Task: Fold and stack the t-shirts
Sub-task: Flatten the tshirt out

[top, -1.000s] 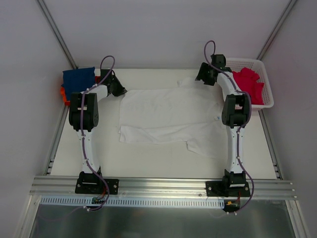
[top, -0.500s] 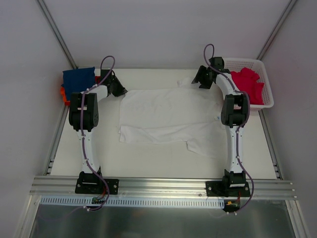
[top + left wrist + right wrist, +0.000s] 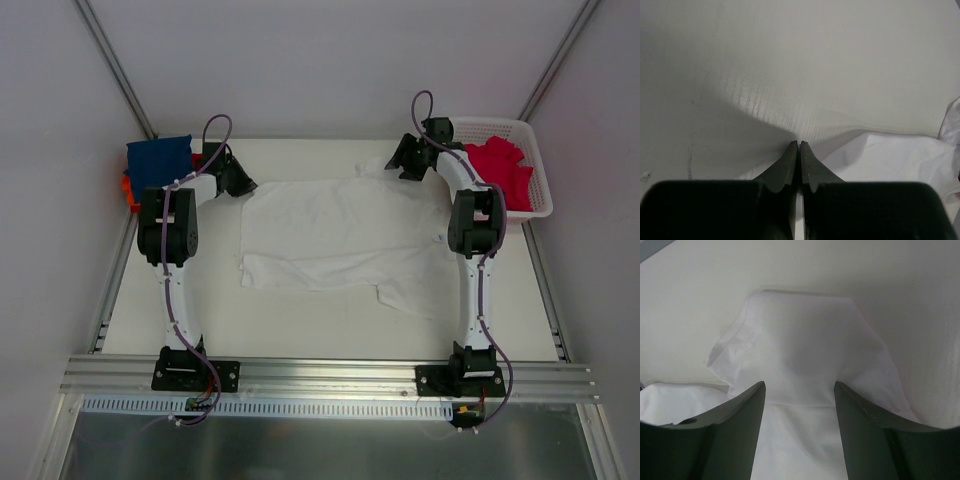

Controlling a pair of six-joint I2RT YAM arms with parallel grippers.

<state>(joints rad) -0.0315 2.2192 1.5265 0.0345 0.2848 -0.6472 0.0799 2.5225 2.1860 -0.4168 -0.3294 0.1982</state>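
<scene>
A large white t-shirt (image 3: 340,235) lies spread flat in the middle of the table. My left gripper (image 3: 240,181) is at its far left corner. In the left wrist view the jaws (image 3: 799,145) are shut, with the shirt's edge (image 3: 890,155) drawn up to the tips and a sliver of white between them. My right gripper (image 3: 404,163) is open over the far right sleeve (image 3: 800,340), one finger on each side (image 3: 799,385). A navy t-shirt (image 3: 158,157) lies on an orange-red one (image 3: 127,191) at the far left. A crimson-pink t-shirt (image 3: 500,168) lies in the basket.
The white plastic lattice basket (image 3: 541,186) stands at the far right, beside my right arm. The folded stack sits against the left rail. Grey walls close the table on three sides. Bare table shows in front of the white shirt.
My right gripper has moved a little left and down onto the far right sleeve. My left gripper and the white shirt have hardly moved.
</scene>
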